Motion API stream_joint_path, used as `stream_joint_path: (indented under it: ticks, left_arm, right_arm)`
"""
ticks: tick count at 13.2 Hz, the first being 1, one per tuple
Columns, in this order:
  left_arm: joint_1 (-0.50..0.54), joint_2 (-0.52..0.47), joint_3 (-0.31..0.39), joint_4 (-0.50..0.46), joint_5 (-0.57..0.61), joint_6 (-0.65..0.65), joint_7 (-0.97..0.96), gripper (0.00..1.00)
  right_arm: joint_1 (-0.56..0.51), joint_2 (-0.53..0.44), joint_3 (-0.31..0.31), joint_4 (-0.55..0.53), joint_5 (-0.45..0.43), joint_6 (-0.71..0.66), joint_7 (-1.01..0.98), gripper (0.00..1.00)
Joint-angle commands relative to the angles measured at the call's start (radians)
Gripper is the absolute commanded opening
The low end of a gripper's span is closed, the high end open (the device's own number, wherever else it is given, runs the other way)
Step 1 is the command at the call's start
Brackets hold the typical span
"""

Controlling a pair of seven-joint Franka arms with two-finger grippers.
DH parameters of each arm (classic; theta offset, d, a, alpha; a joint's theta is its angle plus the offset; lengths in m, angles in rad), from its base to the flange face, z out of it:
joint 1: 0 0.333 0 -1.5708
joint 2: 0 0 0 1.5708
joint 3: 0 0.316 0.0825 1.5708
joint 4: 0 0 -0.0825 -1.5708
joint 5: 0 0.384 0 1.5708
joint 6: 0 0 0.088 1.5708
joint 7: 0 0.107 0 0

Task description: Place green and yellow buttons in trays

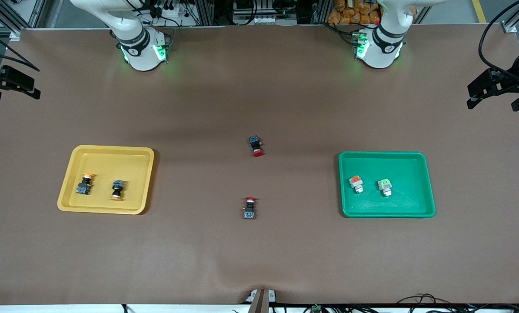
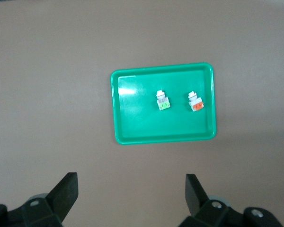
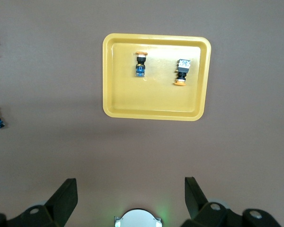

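The yellow tray (image 1: pixel 111 158) lies toward the right arm's end and holds two yellow-capped black buttons (image 1: pixel 85 184) (image 1: pixel 118 190), both on their sides. The green tray (image 1: pixel 407 174) toward the left arm's end holds an orange-topped white button (image 1: pixel 356 184) and a green-topped one (image 1: pixel 385 187). My left gripper (image 2: pixel 131 184) hangs open and empty high over bare table beside the green tray (image 2: pixel 137 118). My right gripper (image 3: pixel 130 186) is open and empty high over the table, with the yellow tray (image 3: pixel 151 99) in its view. Both grippers show in the front view.
Two red-capped black switches lie mid-table, one (image 1: pixel 255 145) farther from the front camera than the other (image 1: pixel 249 207). The arm bases (image 1: pixel 143 50) (image 1: pixel 377 48) stand along the table's edge farthest from the camera. My black grippers jut in at both ends.
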Motion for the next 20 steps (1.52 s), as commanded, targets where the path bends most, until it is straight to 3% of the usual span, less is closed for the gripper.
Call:
stream_joint_path:
  ticks: [1, 8, 20]
  left_arm:
    - [-0.008, -0.006, 0.026, 0.015, -0.021, -0.063, 0.015, 1.00]
    - [-0.011, 0.009, 0.020, 0.013, -0.021, -0.063, -0.089, 1.00]
    - [-0.014, 0.029, 0.019, 0.019, -0.063, -0.063, -0.094, 1.00]
  right_arm:
    - [0.004, 0.020, -0.007, 0.021, -0.016, 0.013, -0.005, 1.00]
    - [0.004, 0.026, -0.009, 0.019, -0.012, 0.006, 0.010, 1.00]
    - [-0.001, 0.026, -0.011, 0.018, -0.012, 0.003, 0.010, 1.00]
